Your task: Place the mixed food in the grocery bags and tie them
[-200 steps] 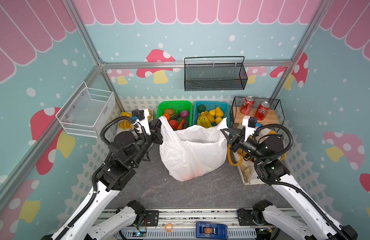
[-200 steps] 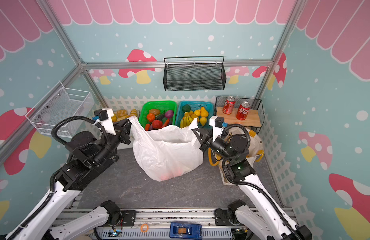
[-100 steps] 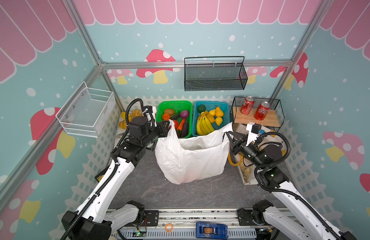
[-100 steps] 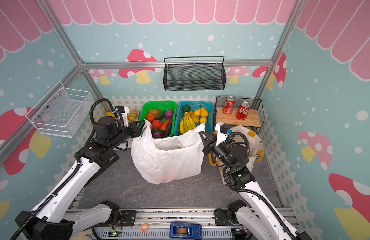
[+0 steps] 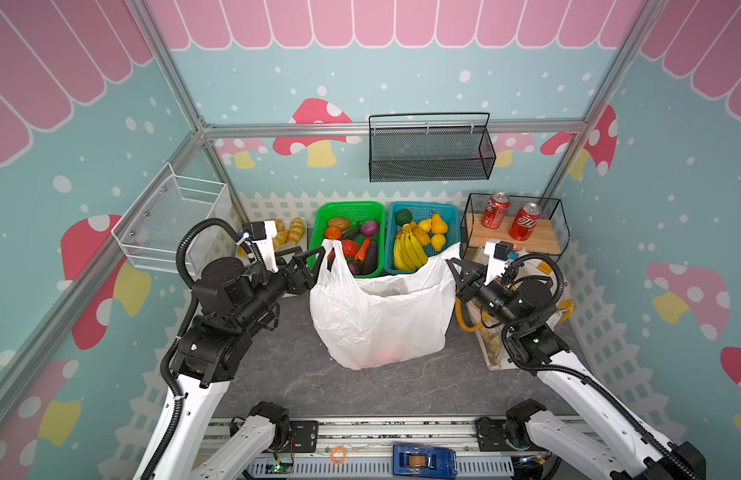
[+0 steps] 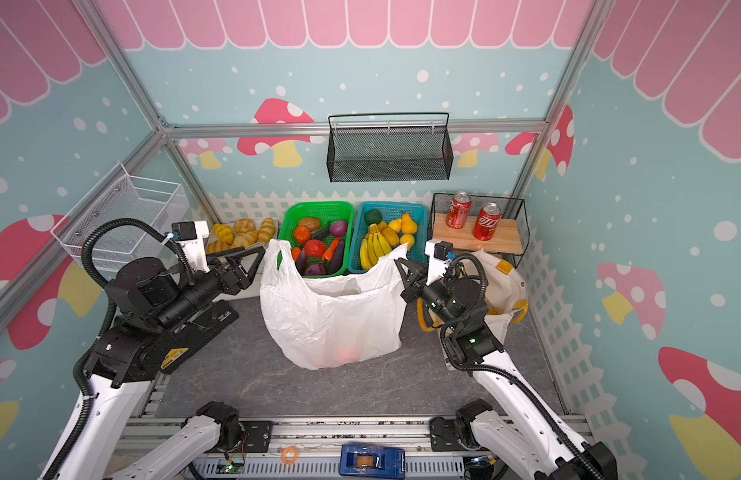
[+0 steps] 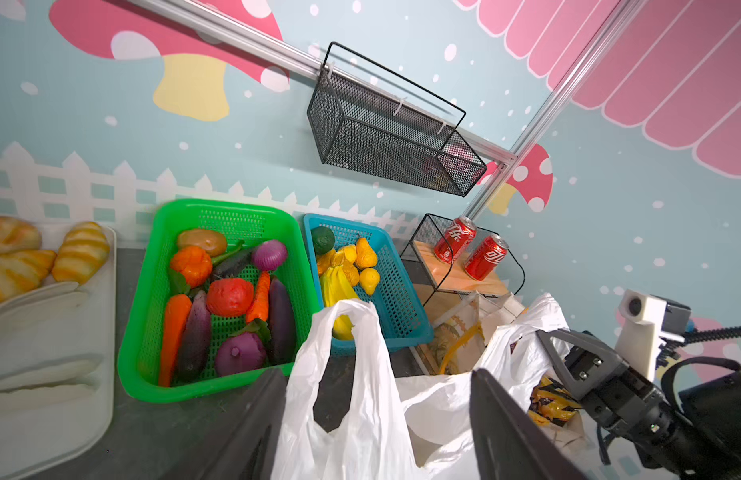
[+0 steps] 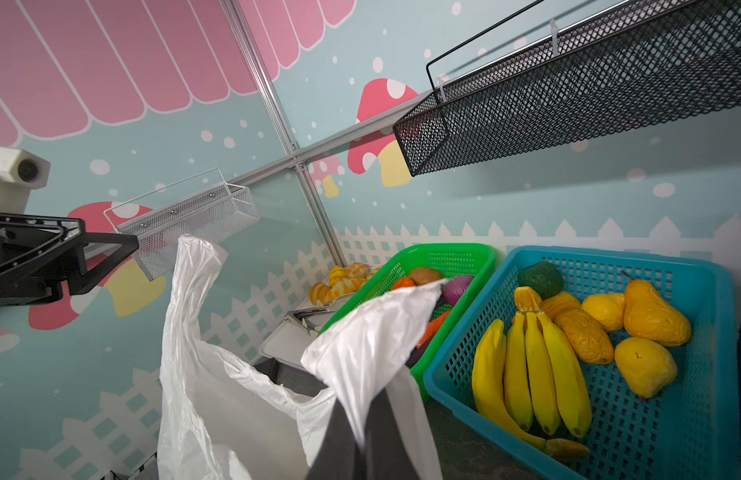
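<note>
The white plastic grocery bag [image 5: 381, 320] [image 6: 331, 320] stands open in the middle of the table, with a faint orange shape [image 5: 387, 353] showing through its bottom. My left gripper [image 5: 311, 259] [image 7: 379, 374] is open. The bag's left handle loop [image 7: 348, 332] stands upright and loose between its fingers. My right gripper [image 5: 454, 266] [image 8: 360, 403] is shut on the bag's right handle. The cream cloth tote [image 6: 505, 282] slumps behind my right arm. A yellow-and-black snack packet [image 7: 551, 403] lies beside it. Yellow pear-like fruits [image 5: 437, 226] sit in the blue basket [image 5: 454, 216].
A green basket [image 5: 318, 232] of toy vegetables stands behind the bag, next to the blue one holding bananas [image 5: 408, 255]. Bread rolls [image 6: 240, 232] lie on a white tray at back left. Red cans [image 5: 510, 214] stand on a wire shelf at back right. Mesh baskets hang on the walls.
My left gripper has opened and let go of the bag's left handle, which now stands free between its fingers. The right gripper keeps its hold on the right handle.
</note>
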Tool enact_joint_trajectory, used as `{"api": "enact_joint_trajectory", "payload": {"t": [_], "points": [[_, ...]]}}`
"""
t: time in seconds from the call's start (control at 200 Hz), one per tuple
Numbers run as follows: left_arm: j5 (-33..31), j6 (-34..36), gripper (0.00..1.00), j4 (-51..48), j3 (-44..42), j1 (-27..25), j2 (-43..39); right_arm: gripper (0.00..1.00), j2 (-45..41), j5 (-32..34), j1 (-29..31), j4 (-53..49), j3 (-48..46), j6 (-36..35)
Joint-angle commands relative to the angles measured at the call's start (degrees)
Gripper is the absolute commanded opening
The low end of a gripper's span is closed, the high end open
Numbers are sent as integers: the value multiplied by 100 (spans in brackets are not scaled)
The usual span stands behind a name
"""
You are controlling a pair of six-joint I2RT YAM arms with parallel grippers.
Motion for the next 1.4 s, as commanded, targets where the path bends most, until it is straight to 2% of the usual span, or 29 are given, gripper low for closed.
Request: {"api": "enact_joint_trajectory", "payload": {"t": [0.0,0.12,0.215,0.315,0.375,0.48,0.565,0.645,0.705,0.791,0.911,0.966,1.026,1.176,1.261,1.396], "points": [[-656,432,77,-518,344,-381,215,0,83,-28,-2,228,184,-6],[-1760,1240,83,-1008,963,-1087,850,0,132,-64,-13,239,182,-17],[-2416,1754,88,-1244,1291,-1337,1365,0,149,-58,-11,258,154,-17],[-2812,2109,89,-1482,1637,-1448,1860,0,167,-80,-10,267,143,-17],[-2787,2177,88,-1618,1766,-1474,2064,0,189,-97,-13,261,138,-30],[-2522,2267,81,-1637,1757,-1512,2233,0,189,-50,-8,257,142,-85],[-2405,2250,62,-1617,1811,-1511,2324,0,215,-34,-13,249,174,-119],[-2024,2190,40,-1550,1861,-1510,2284,0,208,-41,-13,199,243,-190],[-1551,2037,25,-1373,1849,-1509,2168,0,141,35,-12,46,354,-345],[-574,1617,11,-810,1603,-1432,1867,0,-54,253,-11,-317,570,-689],[695,462,5,461,956,-914,1388,0,-478,721,-12,-883,749,-1280],[1213,-194,3,941,733,-541,1307,0,-642,933,-12,-1106,809,-1513],[1668,-597,2,1263,603,-305,1321,0,-744,1054,-13,-1279,887,-1671],[1926,-721,2,1419,508,-143,1512,0,-679,907,-6,-1315,918,-1587],[2179,-1072,0,1788,386,86,1674,0,-586,966,-13,-1264,903,-1573],[2038,-1168,0,1759,367,185,1917,0,-428,1122,0,-1019,800,-1555]]}}
